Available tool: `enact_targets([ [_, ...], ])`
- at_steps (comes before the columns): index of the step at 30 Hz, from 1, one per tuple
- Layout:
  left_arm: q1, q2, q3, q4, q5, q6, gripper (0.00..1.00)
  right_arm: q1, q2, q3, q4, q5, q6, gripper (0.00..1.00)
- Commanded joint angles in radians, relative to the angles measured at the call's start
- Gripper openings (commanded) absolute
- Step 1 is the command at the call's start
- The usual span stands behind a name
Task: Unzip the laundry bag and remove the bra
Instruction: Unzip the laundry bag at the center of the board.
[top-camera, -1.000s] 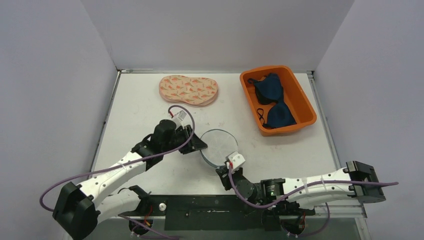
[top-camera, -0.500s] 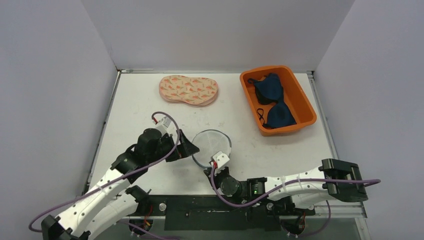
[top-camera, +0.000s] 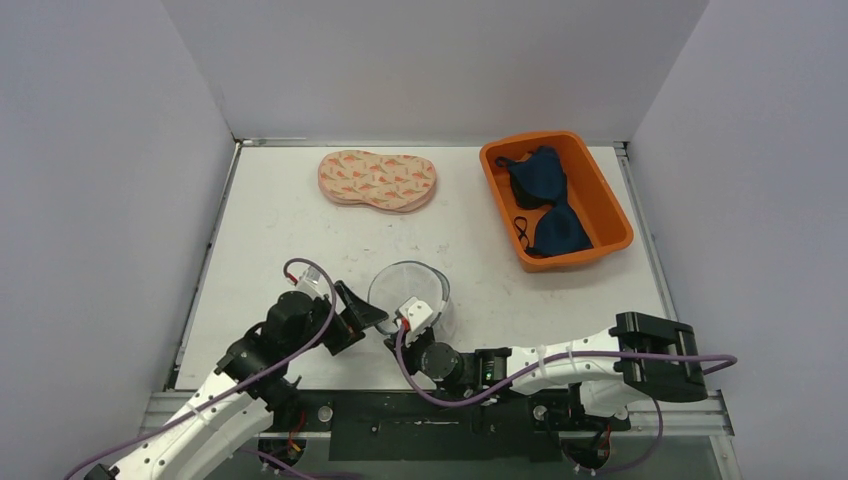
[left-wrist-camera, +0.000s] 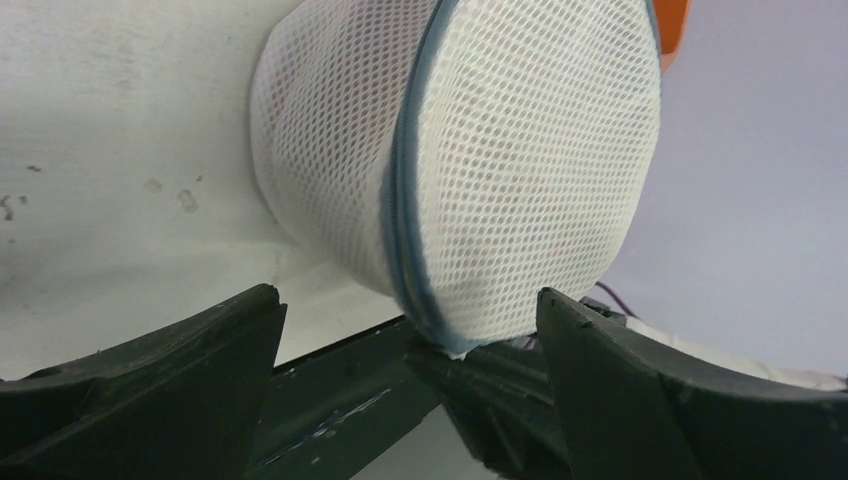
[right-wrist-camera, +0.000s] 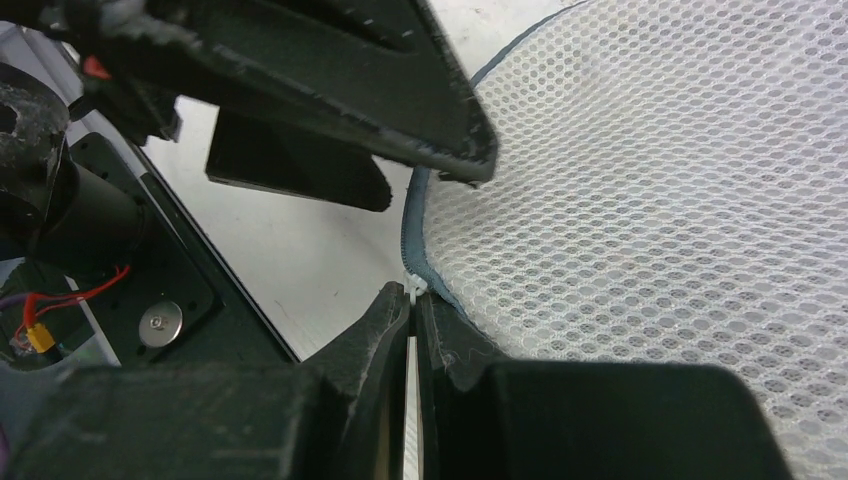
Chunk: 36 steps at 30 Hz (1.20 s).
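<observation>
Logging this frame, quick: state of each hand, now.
Left hand: open, empty, facing the laundry bag.
Right hand: shut on the bag's zipper edge.

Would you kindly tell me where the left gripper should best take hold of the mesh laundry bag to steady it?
I'd grip the blue seam around the laundry bag, coming from its left, where the open left gripper faces it. The bag is tilted up on its edge, so that seam stands between the fingers; the right gripper pinches the same seam nearby.

white arms (top-camera: 213, 397), black joints, purple cables (top-camera: 300, 262)
</observation>
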Motion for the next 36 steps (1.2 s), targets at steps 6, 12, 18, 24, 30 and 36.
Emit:
enact_targets([
  [6,-0.017,0.191,-0.029,0.365,0.005,-0.091,0.69,0.018,-0.036,0.016,0.028,0.002,0.006,0.05],
  [12,-0.019,0.223,-0.023,0.392,-0.031,-0.074,0.19,0.023,-0.082,-0.010,-0.001,0.036,0.021,0.05],
  [18,-0.016,0.251,0.027,0.359,-0.047,-0.017,0.00,0.028,-0.179,-0.055,-0.089,0.108,0.050,0.05],
  [24,-0.010,0.301,0.048,0.376,-0.011,0.016,0.00,0.017,-0.332,-0.142,-0.214,0.198,0.101,0.05],
  [30,-0.003,0.375,0.066,0.438,0.057,0.058,0.01,0.014,-0.467,-0.180,-0.317,0.249,0.122,0.05],
  [36,0.016,0.544,0.206,0.475,0.165,0.166,0.11,0.069,-0.510,-0.184,-0.298,0.257,0.088,0.05],
])
